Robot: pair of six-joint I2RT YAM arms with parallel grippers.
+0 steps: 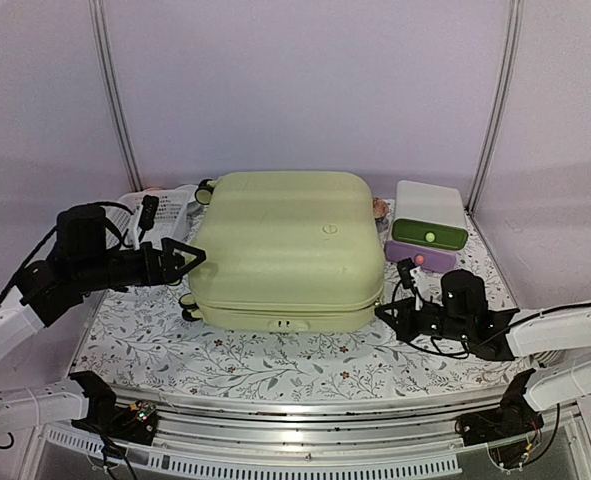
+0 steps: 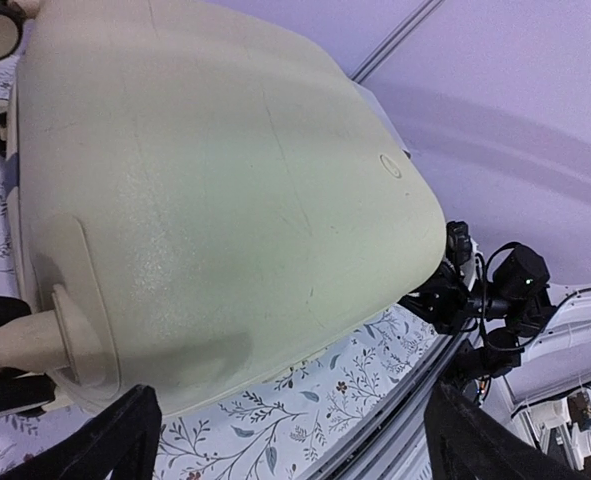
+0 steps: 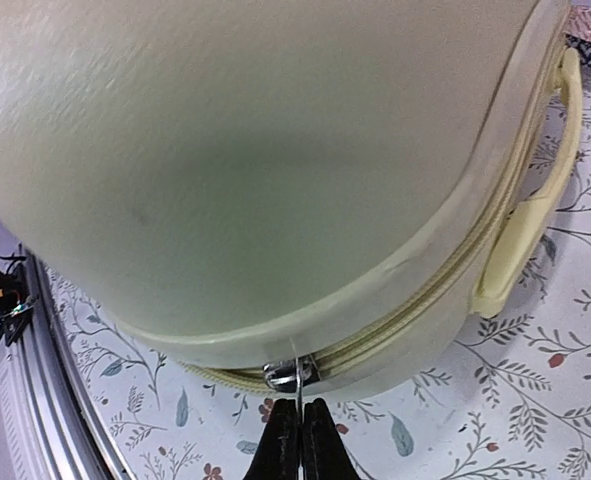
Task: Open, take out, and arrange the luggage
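The large pale yellow-green hard-shell suitcase (image 1: 285, 245) lies closed mid-frame on the floral-clothed bench (image 1: 275, 360). My right jaws clench its silver zip pull (image 3: 291, 375) at its lower right corner; my left jaws gape, released, at its left.

White arm shells (image 1: 560, 335), black joints (image 1: 80, 235); black left hand (image 1: 188, 258), right hand (image 1: 383, 313) (tapered fingers (image 3: 281, 450)); loose black cables (image 1: 20, 270).
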